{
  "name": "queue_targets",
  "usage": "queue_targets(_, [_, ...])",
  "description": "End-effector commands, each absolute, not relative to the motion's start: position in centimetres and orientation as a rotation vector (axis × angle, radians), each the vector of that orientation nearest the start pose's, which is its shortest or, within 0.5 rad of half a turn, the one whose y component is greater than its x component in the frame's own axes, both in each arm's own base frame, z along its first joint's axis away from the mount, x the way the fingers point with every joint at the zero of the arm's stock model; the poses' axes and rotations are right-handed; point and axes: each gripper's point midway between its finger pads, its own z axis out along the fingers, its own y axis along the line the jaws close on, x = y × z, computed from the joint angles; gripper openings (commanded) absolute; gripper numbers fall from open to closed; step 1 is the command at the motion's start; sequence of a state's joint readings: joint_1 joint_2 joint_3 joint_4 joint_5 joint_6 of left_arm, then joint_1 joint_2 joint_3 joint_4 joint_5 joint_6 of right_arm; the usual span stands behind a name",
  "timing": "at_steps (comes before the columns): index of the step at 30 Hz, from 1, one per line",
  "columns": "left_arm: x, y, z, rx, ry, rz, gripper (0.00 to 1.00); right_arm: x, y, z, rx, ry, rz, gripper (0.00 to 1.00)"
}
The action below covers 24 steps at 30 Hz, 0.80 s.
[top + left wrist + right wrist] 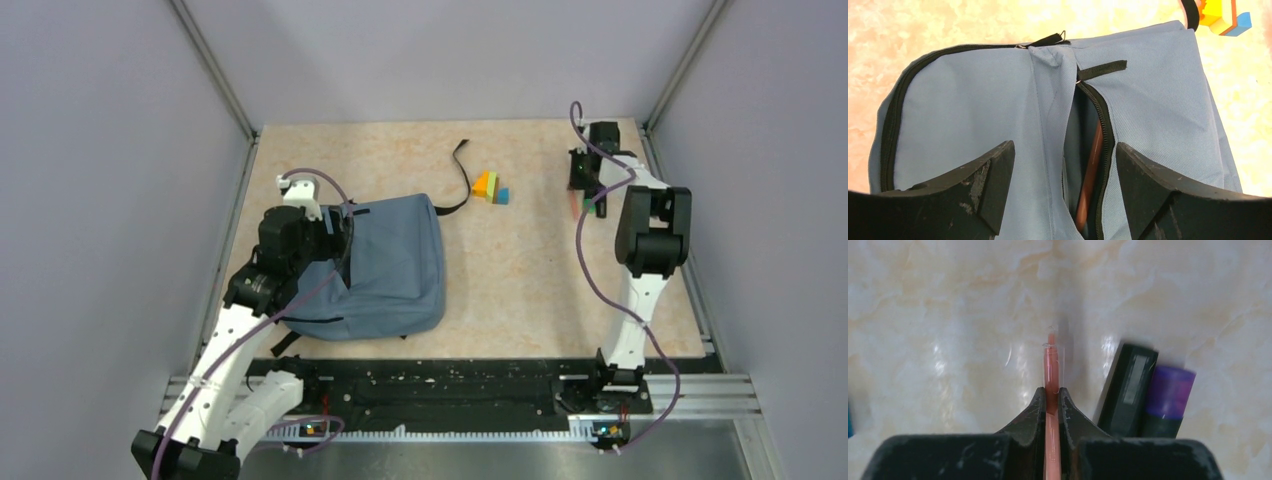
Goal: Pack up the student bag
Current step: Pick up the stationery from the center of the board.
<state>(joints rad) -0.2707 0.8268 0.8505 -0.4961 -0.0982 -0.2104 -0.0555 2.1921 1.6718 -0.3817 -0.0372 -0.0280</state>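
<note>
The student bag (385, 265), dusty blue with black zippers, lies flat on the left half of the table. My left gripper (343, 232) hovers open over its upper left part. In the left wrist view the bag (973, 110) fills the frame, and my left gripper (1063, 150) straddles an unzipped slit where a thin orange-brown stick (1090, 170) shows inside. At the far right of the table, my right gripper (588, 200) points down at the surface. In the right wrist view it (1051, 392) is shut on a slim pink pen (1050, 365).
A black-and-purple marker (1148, 395) lies just right of the pinched pen. A small pile of coloured blocks (491, 187) sits beyond the bag's top right corner, next to a loose black strap (462, 175). Grey walls enclose the table on three sides.
</note>
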Motion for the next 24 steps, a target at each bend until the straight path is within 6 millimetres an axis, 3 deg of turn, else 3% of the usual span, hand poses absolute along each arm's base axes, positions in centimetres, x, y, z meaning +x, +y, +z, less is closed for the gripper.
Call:
queue_targets(1, [28.5, -7.3, 24.2, 0.047, 1.952, -0.225, 0.78, 52.7, 0.3, 10.5, 0.089, 2.296, 0.215, 0.00])
queue_targets(7, [28.2, -8.8, 25.6, 0.125, 1.885, -0.307, 0.78, 48.7, 3.8, 13.5, 0.099, 2.143, 0.431, 0.00])
queue_targets(11, [28.6, -9.9, 28.0, 0.123, 1.833, -0.385, 0.78, 46.7, 4.8, 14.8, 0.080, 2.110, 0.452, 0.00])
queue_targets(15, [28.8, -13.2, 31.6, 0.119, 1.771, -0.617, 0.78, 44.9, 5.0, 15.7, 0.054, 2.102, 0.443, 0.00])
queue_targets(19, [28.8, -16.7, 33.8, 0.156, 1.714, -0.858, 0.77, 42.9, 6.4, 17.5, 0.030, 2.082, 0.483, 0.00])
queue_targets(21, [28.5, -18.6, 33.9, 0.195, 1.708, -0.950, 0.77, 41.4, 9.0, 19.1, 0.007, 2.039, 0.523, 0.00])
queue_targets(24, [27.4, -21.6, 32.3, 0.295, 1.735, -1.035, 0.77, 38.7, 14.1, 22.3, -0.065, 1.929, 0.612, 0.00])
